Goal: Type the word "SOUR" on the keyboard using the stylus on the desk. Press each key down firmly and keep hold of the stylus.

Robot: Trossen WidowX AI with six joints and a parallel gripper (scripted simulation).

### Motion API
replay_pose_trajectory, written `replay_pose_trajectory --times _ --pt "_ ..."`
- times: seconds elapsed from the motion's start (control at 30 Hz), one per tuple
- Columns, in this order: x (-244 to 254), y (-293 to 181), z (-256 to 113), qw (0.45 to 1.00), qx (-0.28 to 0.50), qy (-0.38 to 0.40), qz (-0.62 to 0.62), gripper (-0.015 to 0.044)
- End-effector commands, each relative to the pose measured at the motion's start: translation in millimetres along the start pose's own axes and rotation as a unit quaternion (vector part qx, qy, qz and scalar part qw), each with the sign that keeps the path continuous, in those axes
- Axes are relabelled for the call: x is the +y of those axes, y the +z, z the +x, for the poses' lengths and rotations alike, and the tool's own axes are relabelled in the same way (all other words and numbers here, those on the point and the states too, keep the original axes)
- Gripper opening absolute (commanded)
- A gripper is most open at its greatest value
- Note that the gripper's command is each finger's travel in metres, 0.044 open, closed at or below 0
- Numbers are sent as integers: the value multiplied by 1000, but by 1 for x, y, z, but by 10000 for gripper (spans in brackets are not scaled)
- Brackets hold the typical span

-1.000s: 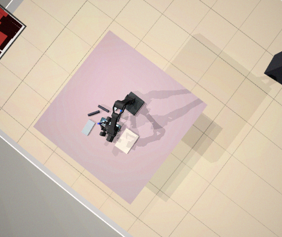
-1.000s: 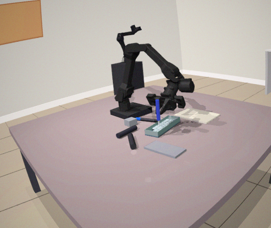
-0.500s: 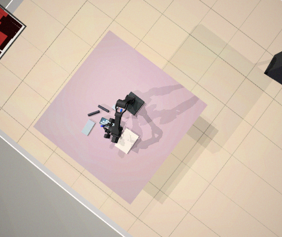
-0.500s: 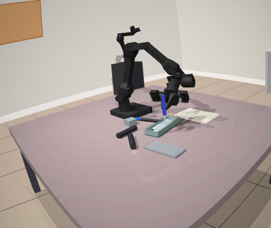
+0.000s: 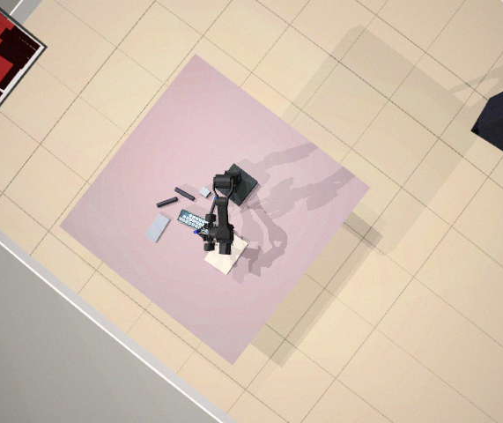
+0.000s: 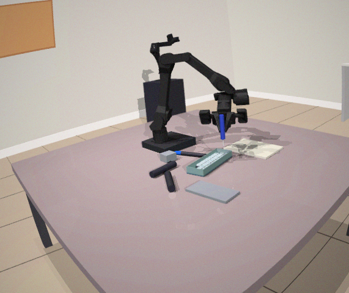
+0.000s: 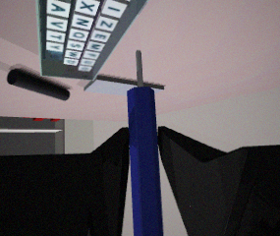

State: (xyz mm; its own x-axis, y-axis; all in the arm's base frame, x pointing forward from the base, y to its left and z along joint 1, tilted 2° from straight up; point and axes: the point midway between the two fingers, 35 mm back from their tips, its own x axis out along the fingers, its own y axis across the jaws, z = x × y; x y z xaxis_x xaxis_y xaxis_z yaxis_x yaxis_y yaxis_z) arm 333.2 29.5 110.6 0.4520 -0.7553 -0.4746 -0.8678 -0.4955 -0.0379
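Note:
My gripper (image 5: 203,231) (image 6: 224,128) (image 7: 142,134) is shut on the blue stylus (image 6: 222,126) (image 7: 144,162) and holds it nearly upright, with its thin grey tip down. The teal keyboard (image 5: 181,214) (image 6: 195,170) (image 7: 66,70) lies on the desk, with white letter keys in rows. In the exterior view the tip hangs above the keyboard's far end, touching no key. In the wrist view the tip shows beside the row with I, Z and E, past the keyboard's edge. A, V, T, X and N are legible in other rows; the smaller letters are hard to read. The arm hides part of the keyboard in the top view.
A cream pad (image 5: 226,266) (image 6: 269,151) lies beyond the keyboard's far end. A grey slab (image 5: 158,226) (image 6: 213,191), two black cylinders (image 5: 166,202) (image 5: 184,194), a grey block (image 5: 204,191) (image 6: 168,156) and a black rod with a blue end (image 6: 191,154) lie around the keyboard.

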Motion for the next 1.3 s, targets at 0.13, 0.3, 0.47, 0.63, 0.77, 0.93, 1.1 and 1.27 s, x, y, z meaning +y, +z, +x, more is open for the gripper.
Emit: replay_pose_trajectory --times 0.13,0.3,0.47,0.63,0.77,0.93,1.1,1.27 --pt "-4 16 -36 998 1 -58 -39 0" --pt "-4 16 -37 997 1 -59 -40 0" --pt "-4 16 -37 997 1 -59 -40 0" --pt "-4 19 -36 997 1 -59 -40 0" --pt "-3 29 -30 997 1 -59 -40 0" --pt "-3 34 -27 997 1 -59 -40 0" --pt "-2 46 -20 997 1 -59 -40 0" --pt "-2 46 -20 997 1 -59 -40 0"
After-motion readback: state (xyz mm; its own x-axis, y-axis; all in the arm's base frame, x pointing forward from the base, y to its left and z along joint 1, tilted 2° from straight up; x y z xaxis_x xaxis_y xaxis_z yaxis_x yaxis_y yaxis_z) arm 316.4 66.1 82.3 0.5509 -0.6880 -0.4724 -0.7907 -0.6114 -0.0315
